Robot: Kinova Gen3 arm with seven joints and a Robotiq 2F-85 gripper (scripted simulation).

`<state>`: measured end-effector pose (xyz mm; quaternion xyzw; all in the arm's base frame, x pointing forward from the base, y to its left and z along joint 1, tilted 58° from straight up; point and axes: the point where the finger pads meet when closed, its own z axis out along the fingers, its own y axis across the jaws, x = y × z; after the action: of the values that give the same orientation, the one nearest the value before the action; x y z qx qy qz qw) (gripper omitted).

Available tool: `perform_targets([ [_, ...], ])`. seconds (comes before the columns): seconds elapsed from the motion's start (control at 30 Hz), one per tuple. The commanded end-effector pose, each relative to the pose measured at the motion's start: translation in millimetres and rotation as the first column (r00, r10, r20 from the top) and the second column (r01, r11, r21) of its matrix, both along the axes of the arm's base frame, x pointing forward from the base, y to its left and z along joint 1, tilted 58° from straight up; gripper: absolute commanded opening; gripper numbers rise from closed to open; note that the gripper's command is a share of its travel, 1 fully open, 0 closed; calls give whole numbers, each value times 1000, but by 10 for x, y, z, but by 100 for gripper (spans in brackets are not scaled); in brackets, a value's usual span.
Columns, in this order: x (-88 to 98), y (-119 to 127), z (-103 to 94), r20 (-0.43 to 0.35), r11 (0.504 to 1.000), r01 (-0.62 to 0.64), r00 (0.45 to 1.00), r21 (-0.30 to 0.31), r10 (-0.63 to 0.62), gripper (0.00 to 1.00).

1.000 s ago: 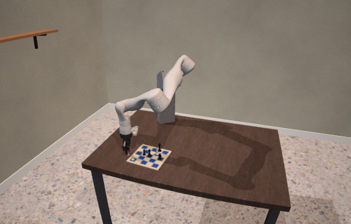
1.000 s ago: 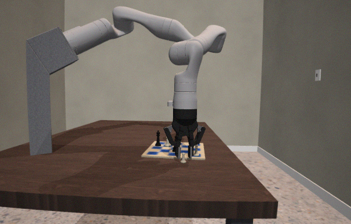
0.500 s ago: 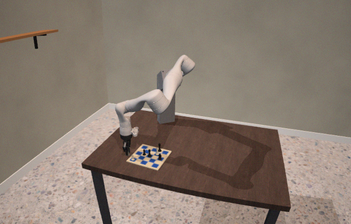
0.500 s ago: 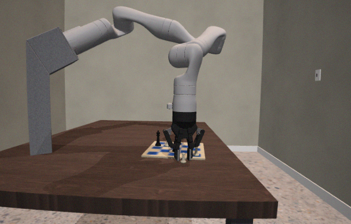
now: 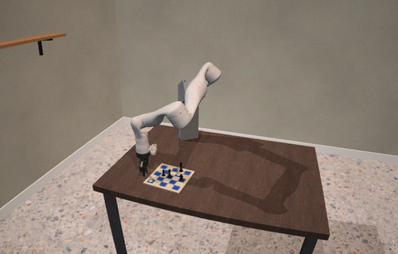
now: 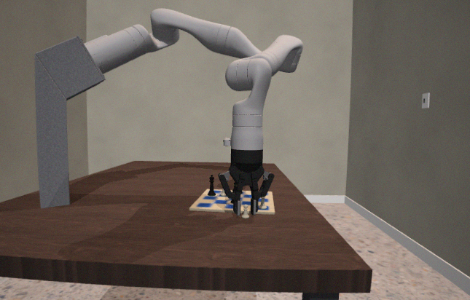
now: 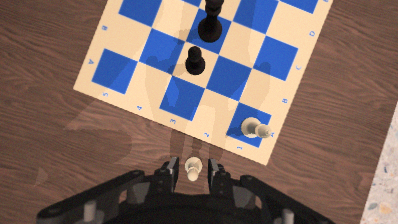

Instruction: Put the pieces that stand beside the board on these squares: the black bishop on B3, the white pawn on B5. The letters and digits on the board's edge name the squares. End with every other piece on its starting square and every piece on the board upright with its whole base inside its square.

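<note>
The white pawn point(image 6: 245, 212) point(image 7: 193, 168) stands upright on the table just off the board's A edge. My gripper point(image 5: 144, 174) point(image 6: 245, 208) point(image 7: 193, 167) is lowered around it, part-open, one finger on each side, with a visible gap to each in the wrist view. The gripper hides the pawn in the top view. The black bishop point(image 5: 163, 172) point(image 7: 195, 62) stands upright on B3 of the board point(image 5: 178, 191) point(image 6: 194, 209) point(image 7: 85, 87). Square B5 point(image 7: 128, 38) is bare.
A taller black piece point(image 5: 169, 174) point(image 7: 210, 27) stands on C3, and a white piece point(image 7: 252, 128) on A1, near the gripper. A tall black piece point(image 5: 181, 167) point(image 6: 211, 186) and another black piece point(image 5: 181, 177) stand farther over. The table edge point(image 6: 352, 265) lies beyond.
</note>
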<state>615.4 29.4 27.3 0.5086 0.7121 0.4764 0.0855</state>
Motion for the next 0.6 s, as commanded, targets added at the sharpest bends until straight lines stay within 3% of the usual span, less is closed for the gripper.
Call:
perform_targets([
  [0.0,2,-10,5,1,1000,2,1000,-1,-2,34],
  [0.43,2,-10,5,1,1000,2,1000,-1,-2,34],
  [0.47,2,-10,5,1,1000,2,1000,-1,-2,0],
  [0.57,2,-10,5,1,1000,2,1000,-1,-2,0],
])
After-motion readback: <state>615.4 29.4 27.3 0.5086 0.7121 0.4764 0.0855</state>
